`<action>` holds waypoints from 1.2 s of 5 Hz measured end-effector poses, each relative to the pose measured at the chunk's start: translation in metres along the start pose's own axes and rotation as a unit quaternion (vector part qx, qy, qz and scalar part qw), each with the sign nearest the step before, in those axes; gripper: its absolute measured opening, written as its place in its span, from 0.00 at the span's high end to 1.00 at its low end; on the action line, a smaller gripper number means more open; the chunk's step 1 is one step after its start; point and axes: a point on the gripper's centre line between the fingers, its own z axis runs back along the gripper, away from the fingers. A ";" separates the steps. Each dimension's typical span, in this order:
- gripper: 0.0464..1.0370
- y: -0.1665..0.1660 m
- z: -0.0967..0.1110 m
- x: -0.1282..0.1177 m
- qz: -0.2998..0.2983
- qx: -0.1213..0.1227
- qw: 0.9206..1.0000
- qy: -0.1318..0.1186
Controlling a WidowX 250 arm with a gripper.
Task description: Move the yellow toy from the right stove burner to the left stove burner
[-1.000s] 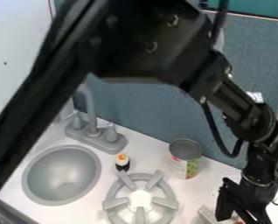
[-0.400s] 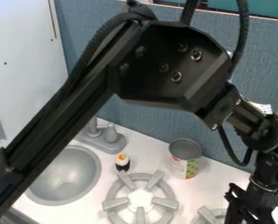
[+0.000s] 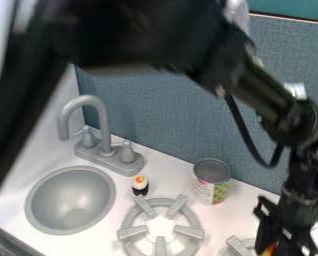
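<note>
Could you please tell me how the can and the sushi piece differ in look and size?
The can is larger than the sushi piece. The can has a grey top and a coloured label; the sushi piece is white above and black below, with orange on top. Both stand on the white counter.

Lighting's pretty bright and even here, kinda cool-toned, with the white bench [image 3: 182,210] looking nearly blown out around the stove burner [image 3: 129,232] and soft, faint shading inside the sink [image 3: 71,200]. The big upper part of the arm [image 3: 141,40] is a dark, smeary blur with mushy edges, and the tool [image 3: 282,237] looks soft too, while the faucet [image 3: 103,122] and the can [image 3: 210,182] come out way clearer.
</note>
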 end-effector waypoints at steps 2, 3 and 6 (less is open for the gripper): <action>0.65 0.052 0.029 -0.073 0.154 0.029 0.988 -0.009; 0.65 0.086 0.014 -0.101 0.248 0.054 0.967 -0.017; 0.65 0.129 -0.018 -0.142 0.450 0.059 0.891 -0.030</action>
